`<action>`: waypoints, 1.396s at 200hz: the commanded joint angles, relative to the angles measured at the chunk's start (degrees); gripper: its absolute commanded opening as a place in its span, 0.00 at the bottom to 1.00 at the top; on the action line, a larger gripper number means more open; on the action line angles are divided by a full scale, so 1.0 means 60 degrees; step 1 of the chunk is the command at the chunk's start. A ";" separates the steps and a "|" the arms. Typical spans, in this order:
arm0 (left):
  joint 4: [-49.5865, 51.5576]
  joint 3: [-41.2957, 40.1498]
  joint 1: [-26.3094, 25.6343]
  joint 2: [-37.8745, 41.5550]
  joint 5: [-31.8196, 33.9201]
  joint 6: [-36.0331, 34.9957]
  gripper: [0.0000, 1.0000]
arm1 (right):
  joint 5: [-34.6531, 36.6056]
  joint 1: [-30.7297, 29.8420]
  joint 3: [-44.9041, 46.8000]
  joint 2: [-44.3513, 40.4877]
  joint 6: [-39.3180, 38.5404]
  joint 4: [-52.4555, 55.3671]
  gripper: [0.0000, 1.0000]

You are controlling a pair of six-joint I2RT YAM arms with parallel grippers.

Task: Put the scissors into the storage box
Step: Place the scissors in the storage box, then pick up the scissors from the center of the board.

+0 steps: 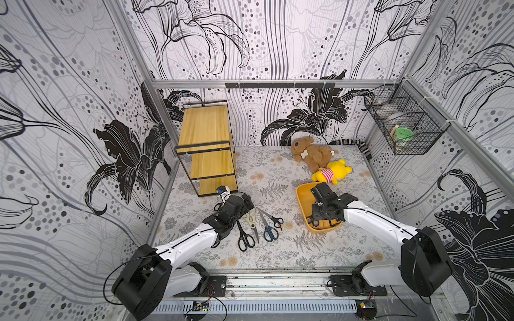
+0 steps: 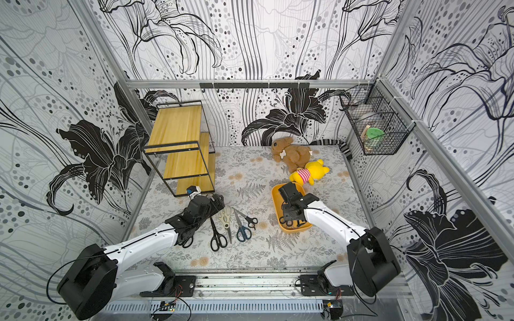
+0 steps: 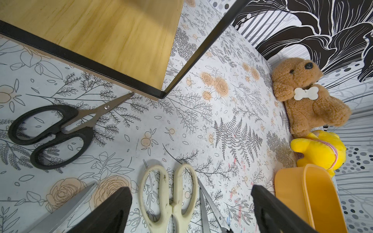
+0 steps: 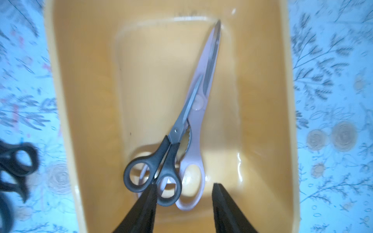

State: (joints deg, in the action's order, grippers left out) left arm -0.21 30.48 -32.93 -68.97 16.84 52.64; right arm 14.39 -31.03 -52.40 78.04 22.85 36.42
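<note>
The orange-yellow storage box [image 1: 301, 200] [image 4: 60, 100] lies right of centre. Inside it a small black-handled pair of scissors [image 4: 161, 167] rests on a pink pair [image 4: 193, 153]. My right gripper [image 4: 184, 186] hangs open just above their handles, holding nothing. On the mat lie cream shears [image 1: 251, 219], a large black pair [image 1: 244, 239], a blue-handled pair [image 1: 269, 232] and a small black pair [image 1: 275, 221]. My left gripper [image 3: 189, 187] stands open over the cream shears' handles [image 3: 169, 193]. Another black pair [image 3: 50, 133] lies by the shelf's corner.
A yellow wooden shelf [image 1: 205, 144] with a black frame stands at the back left. A brown teddy [image 1: 311, 152] and a yellow plush [image 1: 332, 171] lie just behind the box. A black wire basket [image 1: 403, 130] hangs on the right wall.
</note>
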 commanded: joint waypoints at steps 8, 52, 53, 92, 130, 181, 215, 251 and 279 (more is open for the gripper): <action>-0.0171 -0.0084 0.0053 0.0164 -0.0074 -0.0058 0.97 | 0.0334 0.0033 -0.1040 -0.0102 -0.0259 0.0592 0.51; -0.0157 -0.0208 0.0090 0.0252 -0.0143 0.0008 0.97 | -0.0353 0.0005 -0.2193 0.0193 -0.0157 0.0270 0.53; -0.0164 -0.0213 0.0094 0.0256 -0.0142 0.0019 0.97 | -0.0380 0.0010 -0.2208 0.0207 -0.0152 0.0249 0.53; -0.0251 -0.0290 0.0157 0.0159 -0.0370 0.0196 0.97 | -0.0408 -0.0873 -0.2505 0.0923 0.0456 -0.0356 0.53; -0.0188 -0.0275 0.0250 0.0087 -0.0419 0.0304 0.97 | -0.0813 -0.2109 -0.2788 0.2147 0.0634 -0.0968 0.53; -0.0205 -0.0490 0.0524 0.0182 -0.0555 0.0474 0.97 | -0.1554 -0.2964 -0.3472 0.4027 0.0091 -0.0978 0.39; -0.0373 -0.0626 0.0763 0.0163 -0.0865 0.0529 0.97 | -0.1909 -0.3003 -0.3265 0.4329 -0.0139 -0.0966 0.32; -0.0537 -0.0715 0.0924 0.0099 -0.1062 0.0604 0.97 | -0.2010 -0.3010 -0.2794 0.4269 -0.0117 -0.0915 0.31; -0.0568 -0.0715 0.0990 0.0080 -0.1144 0.0618 0.97 | -0.1710 -0.3014 -0.2400 0.4192 0.0161 -0.0928 0.27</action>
State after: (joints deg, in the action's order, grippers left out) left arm -1.26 26.85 -27.53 -68.49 11.03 55.83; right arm 3.20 -49.06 -69.10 103.98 22.94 30.11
